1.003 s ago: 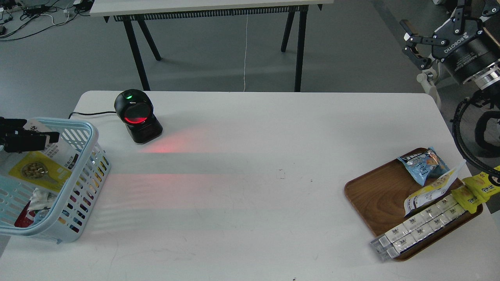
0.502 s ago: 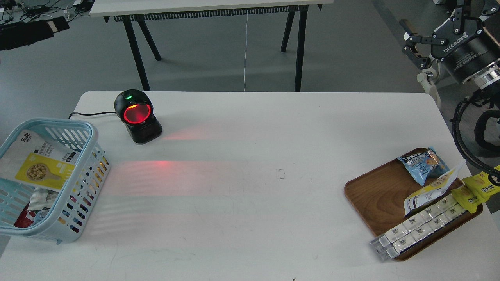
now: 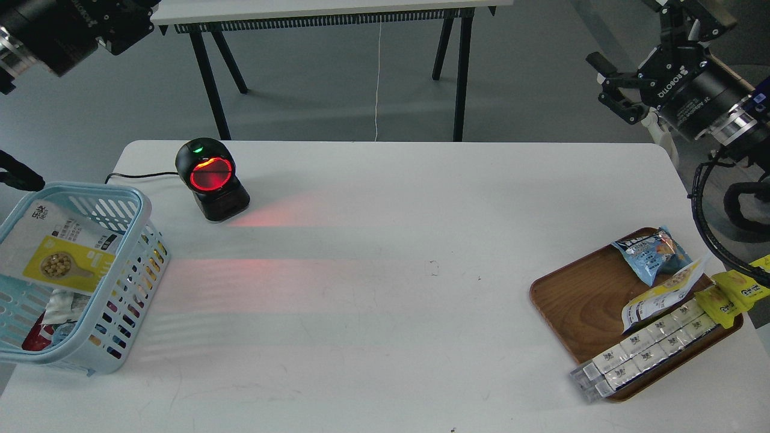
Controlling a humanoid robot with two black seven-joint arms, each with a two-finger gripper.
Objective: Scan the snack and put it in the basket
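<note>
The snack (image 3: 60, 255), a flat white pouch with a yellow panel and a round picture of beige balls, lies tilted inside the light blue basket (image 3: 142, 210) at the table's left edge, on top of other packets. My left gripper (image 3: 129, 33) is high at the top left, well above and behind the basket. It is dark and cut off by the frame edge, so its fingers cannot be told apart. My right gripper (image 3: 607, 84) is open and empty, up at the top right beyond the table's far right corner.
A black scanner (image 3: 210, 178) with a red glowing window stands at the back left, throwing red light on the white table. A brown wooden tray (image 3: 571, 294) at the right holds a blue packet (image 3: 652, 254), a white-yellow wrapper (image 3: 662, 294) and long boxes (image 3: 643, 352).
My left gripper let go of the snack over the basket and rose up to the top left. The snack now rests in the basket. My right gripper shifted slightly left.
</note>
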